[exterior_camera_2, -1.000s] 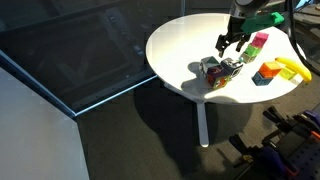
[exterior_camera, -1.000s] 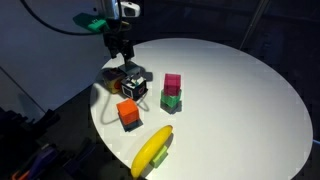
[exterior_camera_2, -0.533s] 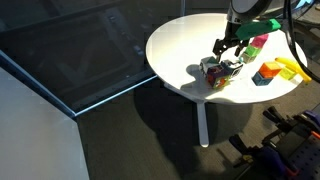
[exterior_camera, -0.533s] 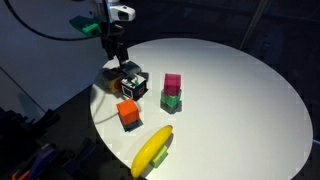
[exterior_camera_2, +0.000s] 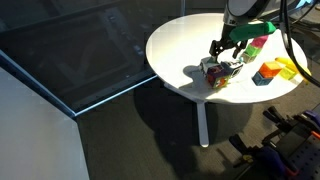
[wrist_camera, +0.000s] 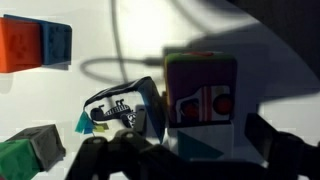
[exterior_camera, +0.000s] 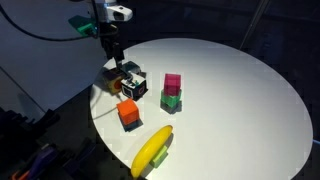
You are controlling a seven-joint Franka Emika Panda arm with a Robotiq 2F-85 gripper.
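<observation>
Since 1 second ago the gripper (exterior_camera: 114, 58) has barely moved in an exterior view, still above the patterned cube (exterior_camera: 133, 85); the blocks and the banana (exterior_camera: 152, 150) lie as before.

That view now has the gripper in the upper left, above the far left edge of the round white table (exterior_camera: 240, 90), jaws released and spread, gripping nothing. The cube sits just below and right of it. An orange block (exterior_camera: 128, 114) lies nearer the camera, and a pink block (exterior_camera: 172, 82) stands on a green block (exterior_camera: 172, 101) right of centre.

In an exterior view from farther off, the gripper (exterior_camera_2: 226, 47) hangs at the upper right above the cube (exterior_camera_2: 220, 70), apart from it. The orange block (exterior_camera_2: 268, 72) and banana (exterior_camera_2: 291, 67) are at the right edge.

In the wrist view the cube (wrist_camera: 200, 95) fills the centre right, framed by the 2 dark fingers (wrist_camera: 285, 155) at the bottom. The orange block (wrist_camera: 20, 45) is upper left, the green block (wrist_camera: 30, 155) lower left.
</observation>
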